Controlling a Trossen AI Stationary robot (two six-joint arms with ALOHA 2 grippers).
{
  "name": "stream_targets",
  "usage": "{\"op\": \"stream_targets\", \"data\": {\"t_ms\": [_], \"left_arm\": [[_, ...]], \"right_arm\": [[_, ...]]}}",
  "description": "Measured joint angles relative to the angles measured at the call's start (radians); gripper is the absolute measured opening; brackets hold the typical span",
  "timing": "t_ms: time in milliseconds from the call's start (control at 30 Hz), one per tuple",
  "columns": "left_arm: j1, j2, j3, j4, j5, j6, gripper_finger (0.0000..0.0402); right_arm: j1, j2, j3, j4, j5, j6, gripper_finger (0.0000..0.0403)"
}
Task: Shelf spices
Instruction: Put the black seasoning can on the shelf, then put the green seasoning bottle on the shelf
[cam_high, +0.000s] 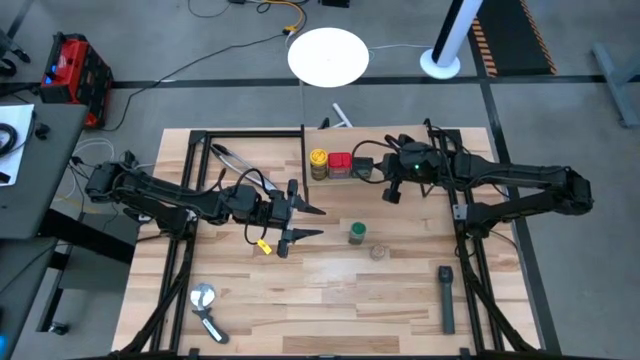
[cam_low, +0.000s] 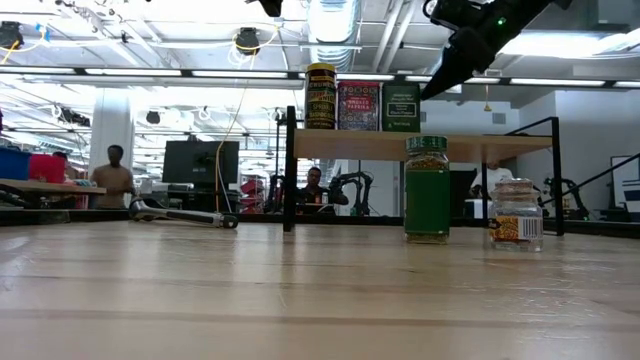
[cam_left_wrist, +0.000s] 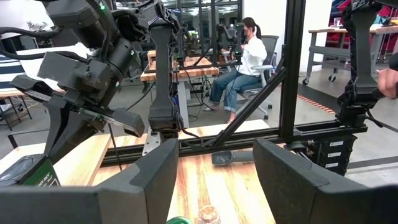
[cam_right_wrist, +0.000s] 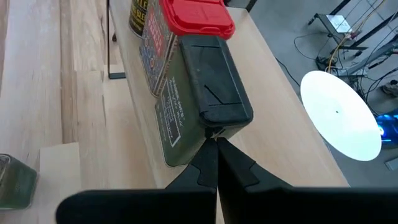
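3 spices (cam_high: 340, 165) on shelf (cam_high: 440, 150).

Bright, even overhead ceiling light, glare behind the shelf (cam_low: 420, 146), blurred near tabletop (cam_low: 300, 300).

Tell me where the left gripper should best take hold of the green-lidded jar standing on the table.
Probably around the body just under the green lid, coming level from the left gripper's side. The green-lidded jar stands upright, taller than wide. The small clear jar stands close on its far side, so the near side is freer.
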Motion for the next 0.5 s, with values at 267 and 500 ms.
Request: {"op": "stream_targets", "data": {"t_ms": [267, 500], "left_arm": [[0.0, 0.0, 0.0, 0.0, 0.0, -0.002, 0.0201], [0.0, 0.0, 0.0, 0.0, 0.0, -0.002, 0.0201]], "right_arm": [[-0.013, 0.0, 0.0, -0.01, 0.027, 0.0, 0.0002], [-0.005, -0.001, 0.0, -0.095, 0.028, 0.065, 0.0002]]}}
